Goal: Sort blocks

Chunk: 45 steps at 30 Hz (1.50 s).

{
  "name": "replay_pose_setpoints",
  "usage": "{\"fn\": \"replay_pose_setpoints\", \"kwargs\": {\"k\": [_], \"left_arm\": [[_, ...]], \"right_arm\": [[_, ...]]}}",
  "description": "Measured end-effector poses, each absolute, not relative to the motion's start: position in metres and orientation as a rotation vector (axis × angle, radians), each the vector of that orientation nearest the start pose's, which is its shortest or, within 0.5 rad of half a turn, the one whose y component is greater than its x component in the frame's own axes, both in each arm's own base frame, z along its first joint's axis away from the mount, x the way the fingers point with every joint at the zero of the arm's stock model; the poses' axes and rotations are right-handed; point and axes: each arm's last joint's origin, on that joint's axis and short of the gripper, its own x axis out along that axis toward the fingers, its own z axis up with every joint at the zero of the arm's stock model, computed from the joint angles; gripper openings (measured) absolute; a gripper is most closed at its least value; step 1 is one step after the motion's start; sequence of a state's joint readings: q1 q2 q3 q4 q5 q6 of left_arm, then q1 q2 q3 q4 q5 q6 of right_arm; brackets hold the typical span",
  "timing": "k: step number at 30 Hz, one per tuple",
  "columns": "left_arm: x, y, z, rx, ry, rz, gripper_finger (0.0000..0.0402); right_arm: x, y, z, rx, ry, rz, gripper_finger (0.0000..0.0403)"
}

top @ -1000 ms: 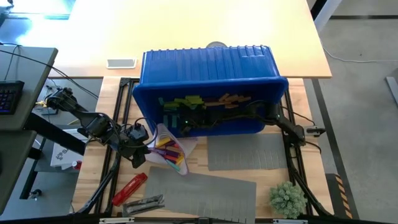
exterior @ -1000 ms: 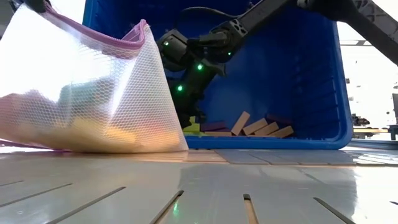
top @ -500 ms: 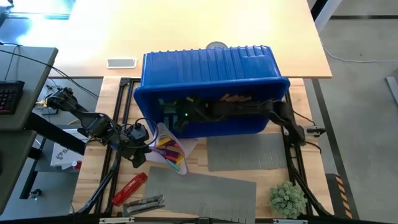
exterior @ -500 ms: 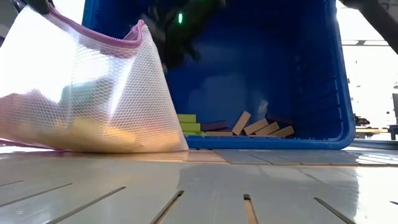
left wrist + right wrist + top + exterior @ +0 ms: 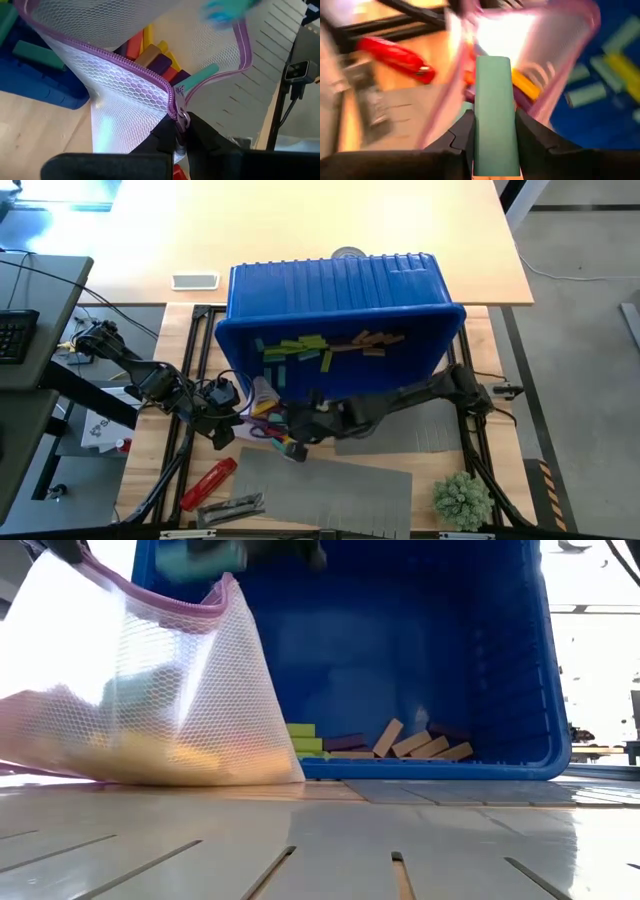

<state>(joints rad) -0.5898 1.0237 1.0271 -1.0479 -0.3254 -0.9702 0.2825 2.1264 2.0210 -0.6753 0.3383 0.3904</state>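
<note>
Your blue bin (image 5: 335,285) lay tipped on the desk (image 5: 450,435), blocks (image 5: 325,345) within reach. Your left gripper (image 5: 180,127) stayed pinched on the mesh bag (image 5: 125,90) zipper, holding its mouth open. Your right gripper (image 5: 492,132) clamped a teal block (image 5: 493,120) at that mouth for dropping in.
</note>
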Motion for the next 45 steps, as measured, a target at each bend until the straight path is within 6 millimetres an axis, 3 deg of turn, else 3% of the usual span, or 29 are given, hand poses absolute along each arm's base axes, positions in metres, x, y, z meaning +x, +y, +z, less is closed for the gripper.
{"fn": "replay_pose_setpoints", "kwargs": {"k": [3,10,13,16,21,24,28,32,35,39,45], "left_arm": [[0.151,-0.09,0.308,-0.398,0.942,0.204,0.0],[0.153,-0.092,0.309,-0.36,0.949,0.132,0.0],[0.154,-0.094,0.31,-0.364,0.94,0.106,0.0],[0.155,-0.094,0.311,-0.371,0.918,0.103,0.0],[0.156,-0.094,0.311,-0.371,0.91,0.109,0.0],[0.156,-0.094,0.311,-0.371,0.911,0.107,0.0],[0.155,-0.095,0.311,-0.379,0.924,0.089,0.0],[0.155,-0.095,0.311,-0.369,0.926,0.08,0.0],[0.155,-0.096,0.311,-0.362,0.928,0.073,0.0],[0.154,-0.097,0.311,-0.373,0.943,0.056,0.0],[0.154,-0.097,0.311,-0.388,0.945,0.065,0.0]], "right_arm": [[0.466,0.131,0.27,0.22,0.718,-0.288,0.0086],[0.479,0.132,0.239,0.351,0.702,-0.405,0.0086],[0.482,0.125,0.24,0.367,0.661,-0.46,0.0104],[0.485,0.121,0.25,0.408,0.635,-0.446,0.017],[0.488,0.122,0.274,0.483,0.66,-0.273,0.0262],[0.478,0.121,0.304,0.445,0.65,-0.253,0.028],[0.446,0.113,0.348,0.283,0.66,-0.369,0.0284],[0.416,0.102,0.367,0.162,0.788,-0.375,0.0285],[0.405,0.094,0.36,0.091,0.937,-0.373,0.028],[0.405,0.082,0.341,0.066,1.018,-0.396,0.027],[0.423,0.055,0.271,0.197,1.022,-0.481,0.0266]]}}
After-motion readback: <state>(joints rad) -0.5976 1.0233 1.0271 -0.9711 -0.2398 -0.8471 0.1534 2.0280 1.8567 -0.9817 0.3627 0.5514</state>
